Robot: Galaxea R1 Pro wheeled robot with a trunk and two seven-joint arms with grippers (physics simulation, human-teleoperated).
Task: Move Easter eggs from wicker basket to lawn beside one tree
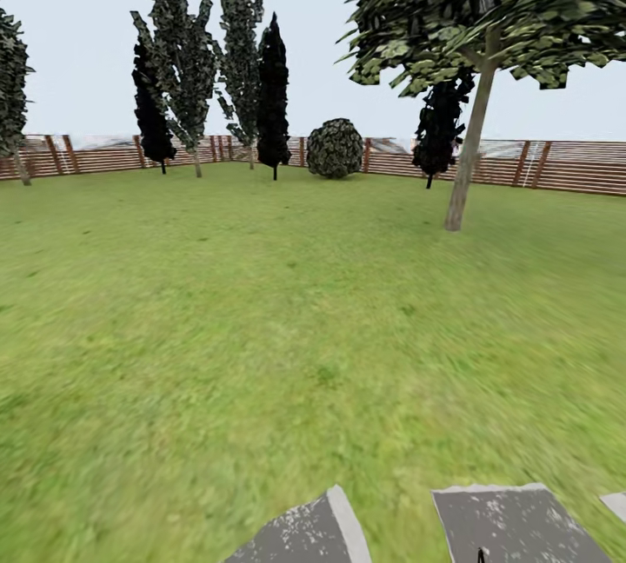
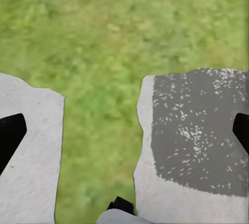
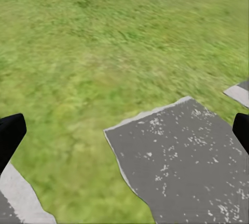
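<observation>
The lawn spreads wide and green ahead of me in the head view. A tree with a pale, slightly leaning trunk and a broad leafy crown stands at the right, well ahead on the grass. The Easter eggs and the wicker basket are out of view. In the left wrist view my left gripper is open, its black fingertips far apart over grass and grey stone slabs. My right gripper is open too, with nothing between its fingertips.
A brown slat fence closes the far side of the garden. Before it stand a round bush, dark conifers and narrow columnar trees. Grey stone slabs in the lawn show at the near edge.
</observation>
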